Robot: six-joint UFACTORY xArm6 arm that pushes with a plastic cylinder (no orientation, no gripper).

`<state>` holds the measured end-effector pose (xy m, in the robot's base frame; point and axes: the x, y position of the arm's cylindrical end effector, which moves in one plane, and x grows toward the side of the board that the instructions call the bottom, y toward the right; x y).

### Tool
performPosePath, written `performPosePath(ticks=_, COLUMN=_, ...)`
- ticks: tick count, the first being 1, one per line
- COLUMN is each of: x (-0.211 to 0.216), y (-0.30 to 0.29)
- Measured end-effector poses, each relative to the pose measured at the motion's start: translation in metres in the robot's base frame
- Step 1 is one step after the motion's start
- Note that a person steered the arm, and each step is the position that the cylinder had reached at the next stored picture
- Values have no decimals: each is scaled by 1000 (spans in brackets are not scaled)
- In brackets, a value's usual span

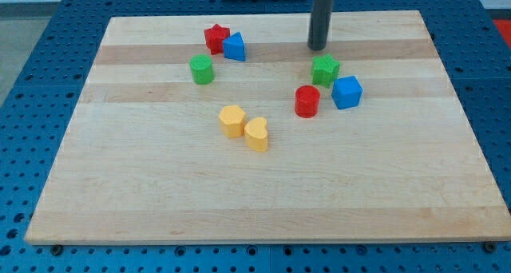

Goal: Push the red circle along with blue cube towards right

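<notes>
The red circle [307,101] stands right of the board's middle. The blue cube [346,92] is just to its right, a small gap between them. A green star [325,69] sits just above the two. My tip [318,47] is near the view's top, a little above the green star and above the red circle, touching no block.
A red star [215,38] and a blue block [235,47] touch at the upper left, with a green cylinder [202,69] below them. A yellow hexagon [232,121] and a yellow heart [256,134] sit side by side at centre. The wooden board [120,193] lies on a blue pegboard.
</notes>
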<state>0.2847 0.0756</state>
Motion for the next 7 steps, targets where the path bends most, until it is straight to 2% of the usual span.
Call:
performPosePath(ticks=2, x=13, y=-44)
performPosePath(ticks=7, x=119, y=-53)
